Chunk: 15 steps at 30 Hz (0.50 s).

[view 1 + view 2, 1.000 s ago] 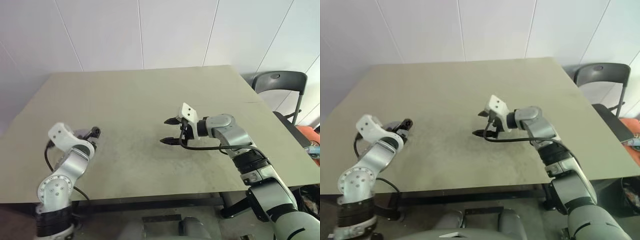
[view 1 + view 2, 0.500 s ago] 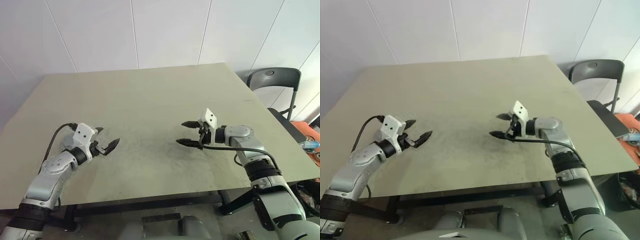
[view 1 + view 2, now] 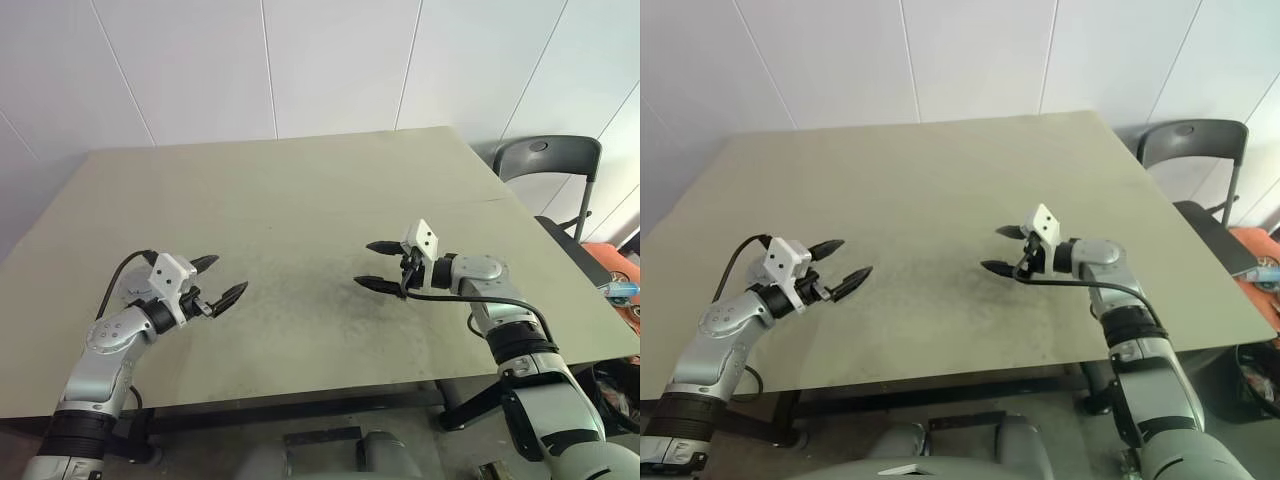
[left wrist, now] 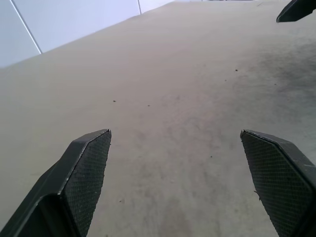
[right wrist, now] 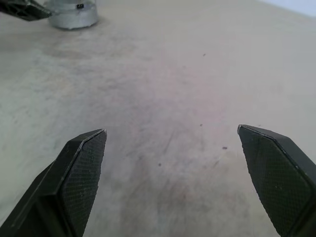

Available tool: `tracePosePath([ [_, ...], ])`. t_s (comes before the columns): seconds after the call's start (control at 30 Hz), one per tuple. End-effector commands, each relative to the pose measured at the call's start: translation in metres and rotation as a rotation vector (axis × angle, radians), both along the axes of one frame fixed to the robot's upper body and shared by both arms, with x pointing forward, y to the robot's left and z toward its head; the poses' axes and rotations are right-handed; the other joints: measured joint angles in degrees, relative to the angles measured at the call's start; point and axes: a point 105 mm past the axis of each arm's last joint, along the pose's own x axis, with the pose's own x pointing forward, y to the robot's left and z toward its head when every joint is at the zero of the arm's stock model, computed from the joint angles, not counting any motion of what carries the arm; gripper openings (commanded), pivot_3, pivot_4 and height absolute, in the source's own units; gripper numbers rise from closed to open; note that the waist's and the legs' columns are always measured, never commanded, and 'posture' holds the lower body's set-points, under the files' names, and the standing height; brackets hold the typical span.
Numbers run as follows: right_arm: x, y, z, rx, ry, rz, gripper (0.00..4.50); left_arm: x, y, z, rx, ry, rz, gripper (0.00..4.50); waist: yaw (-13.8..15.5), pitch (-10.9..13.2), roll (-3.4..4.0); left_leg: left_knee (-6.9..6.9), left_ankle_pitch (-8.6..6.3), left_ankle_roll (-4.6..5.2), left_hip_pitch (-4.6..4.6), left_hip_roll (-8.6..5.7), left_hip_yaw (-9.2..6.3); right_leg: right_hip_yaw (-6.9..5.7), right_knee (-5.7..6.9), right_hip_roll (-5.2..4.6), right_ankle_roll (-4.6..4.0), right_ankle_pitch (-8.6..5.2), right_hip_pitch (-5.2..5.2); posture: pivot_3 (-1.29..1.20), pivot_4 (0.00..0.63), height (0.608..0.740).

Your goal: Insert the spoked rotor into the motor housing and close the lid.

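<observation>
The spoked rotor and the lid are out of view. The motor housing stands on the table behind my left gripper, partly hidden by it. My left gripper hovers low over the near left part of the table, open and pointing towards the middle, with nothing between its fingers. My right gripper hovers over the near right part, open and empty, pointing left at the other one. Bare tabletop lies between its fingers. Each wrist view catches the opposite gripper's black fingertip at its far edge.
The beige table has a darker scuffed patch between the two grippers. A grey folding chair stands off the table's right side, with orange clutter beyond it. A white panelled wall runs behind the far edge.
My left gripper has rolled over and swung from pointing up and away to pointing level across the table. My right gripper has shifted to the right and a little lower. Both stayed open.
</observation>
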Motion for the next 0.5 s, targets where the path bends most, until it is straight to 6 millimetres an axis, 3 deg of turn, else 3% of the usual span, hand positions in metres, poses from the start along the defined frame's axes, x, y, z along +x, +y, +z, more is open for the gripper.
tracePosePath([
  [0.03, 0.005, 0.001, 0.014, 0.061, -0.054, -0.025, 4.5, 0.004, 0.006, 0.013, 0.013, -0.068, 0.032, 4.46, 0.02, 0.0, 0.0, 0.0, 0.0, 0.0, 0.0, 0.0, 0.0, 0.0, 0.0, 0.0, 0.0, 0.0, 0.0, 0.0, 0.0, 0.74],
  [0.23, 0.003, 0.005, 0.01, 0.073, -0.048, -0.025, 4.5, 0.012, 0.016, 0.024, 0.031, -0.166, 0.157, 4.46, 0.01, 0.0, 0.0, 0.0, 0.0, 0.0, 0.03, 0.0, 0.0, 0.0, 0.01, 0.0, 0.13, 0.11, 0.02, 0.0, 0.0, 0.74],
  [0.5, 0.003, 0.001, 0.009, 0.054, -0.057, -0.026, 4.5, 0.006, 0.019, 0.019, -0.008, -0.136, 0.132, 4.46, -0.01, -0.01, 0.01, 0.02, 0.0, 0.0, 0.03, 0.0, 0.0, 0.0, 0.03, 0.01, 0.12, 0.13, 0.03, 0.0, 0.0, 0.74],
])
